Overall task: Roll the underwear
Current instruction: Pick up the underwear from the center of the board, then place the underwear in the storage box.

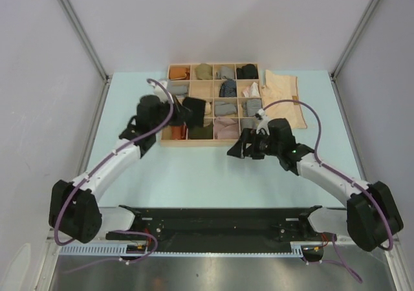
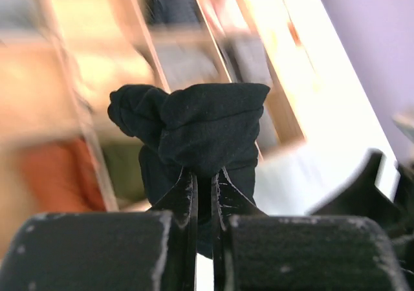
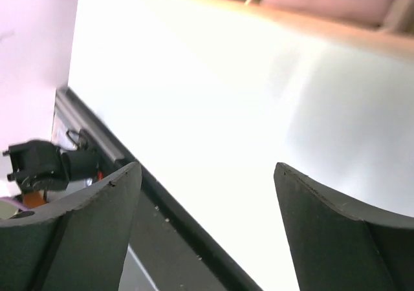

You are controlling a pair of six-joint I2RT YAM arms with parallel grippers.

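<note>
Pale blue table (image 1: 213,174); plain grey-white walls (image 1: 213,19) on 3 sides; metal frame posts (image 1: 78,29); even light.

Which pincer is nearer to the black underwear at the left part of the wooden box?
Left. The left pincer is shut on the black underwear, above the wooden box. The right pincer is open and apart from it, over the table before the box's near right corner.

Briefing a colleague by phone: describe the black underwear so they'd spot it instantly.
Find the wooden tray on the table. Over its left part, the left arm's fingers clamp the bunched black underwear. Only it is gripped, not in a compartment.
</note>
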